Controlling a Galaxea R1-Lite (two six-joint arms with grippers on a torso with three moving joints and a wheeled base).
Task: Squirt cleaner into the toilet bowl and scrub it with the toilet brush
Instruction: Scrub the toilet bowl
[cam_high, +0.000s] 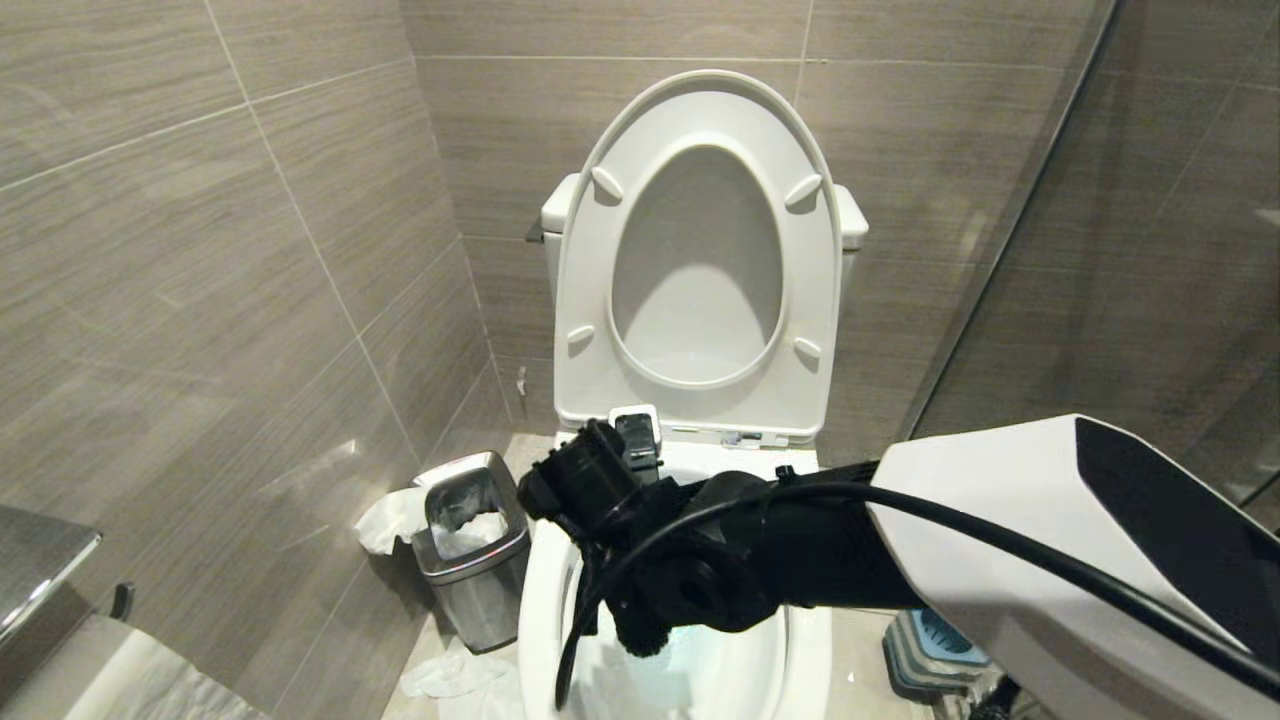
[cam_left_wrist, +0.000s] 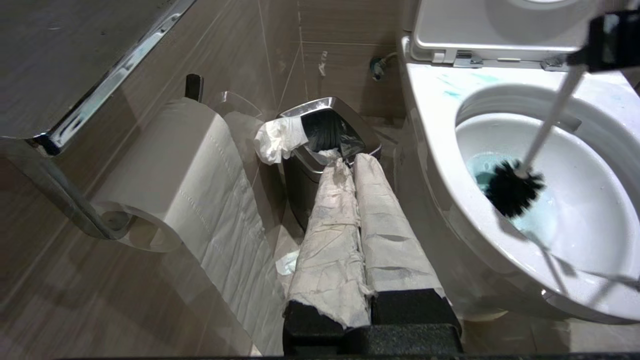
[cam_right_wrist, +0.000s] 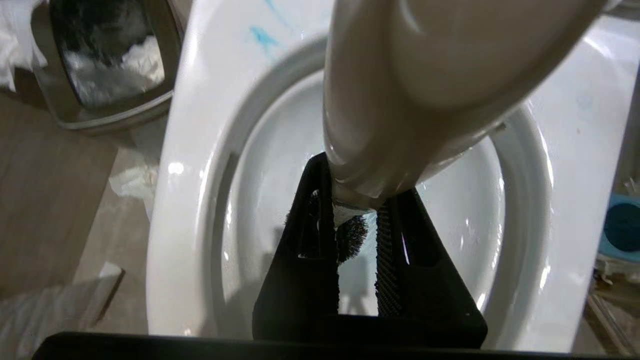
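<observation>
The toilet bowl (cam_high: 540, 600) is open, its seat and lid (cam_high: 700, 110) tipped up against the tank. My right gripper (cam_right_wrist: 357, 200) hangs over the bowl, shut on the white handle (cam_right_wrist: 400, 100) of the toilet brush. In the left wrist view the handle (cam_left_wrist: 550, 115) slants down from that gripper (cam_left_wrist: 607, 40) to the black bristle head (cam_left_wrist: 514, 188), which sits low in the bowl at the blue-tinted water. Blue streaks (cam_left_wrist: 450, 92) mark the rim. My left gripper (cam_left_wrist: 350, 160) is parked beside the bowl, its paper-wrapped fingers shut on nothing. The cleaner is out of view.
A steel waste bin (cam_high: 470, 545) stuffed with tissue stands on the floor left of the toilet, with crumpled paper (cam_high: 445, 675) next to it. A paper roll (cam_left_wrist: 190, 165) hangs on the left wall. The blue-grey brush holder (cam_high: 935, 650) sits right of the bowl, near a glass partition (cam_high: 1010, 230).
</observation>
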